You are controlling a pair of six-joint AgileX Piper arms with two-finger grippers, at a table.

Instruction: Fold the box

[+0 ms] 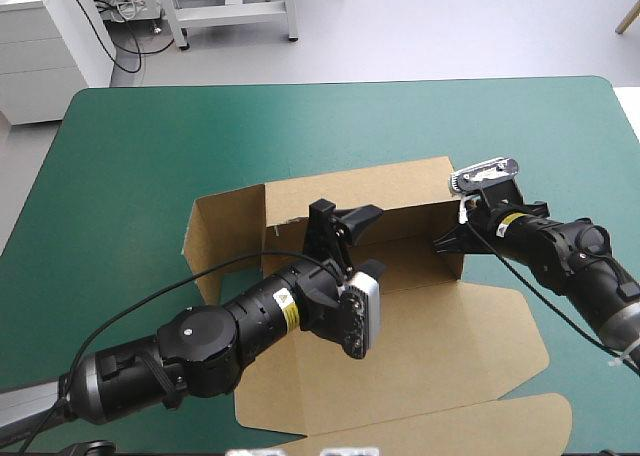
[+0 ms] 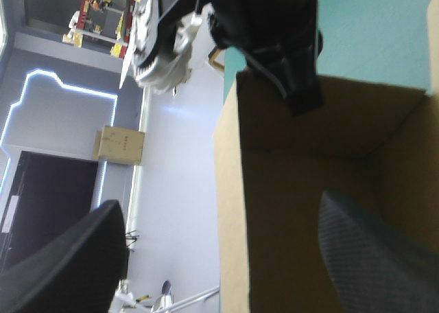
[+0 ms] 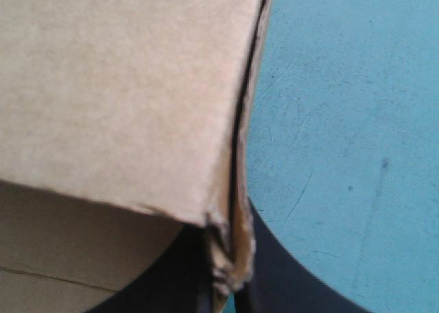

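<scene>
We see the box (image 1: pixel 400 188) mid-surface, part raised: back wall and right end wall up, a flap angled out at the left end, the lid (image 1: pixel 450 346) flat toward the near edge. Bare teal-green cover (image 1: pixel 130 176) lies wide on the far side and at both ends. The near side is tight, with the lid's tab running to the high view's bottom edge.

The left gripper (image 1: pixel 372 240) sits over the tray, jaws apart. In its wrist view both fingers are above the box, a wall's top edge showing beyond them. The right gripper (image 1: pixel 452 238) is at the right end wall, jaws pinched on the board — its wrist view shows a frayed corner squeezed between the black fingers (image 3: pixel 288 279).

The left arm hides much of the tray floor and the near-left part — we cannot tell if a wall is up there. The right wrist view shows only that corner, the rest of the box cut off
</scene>
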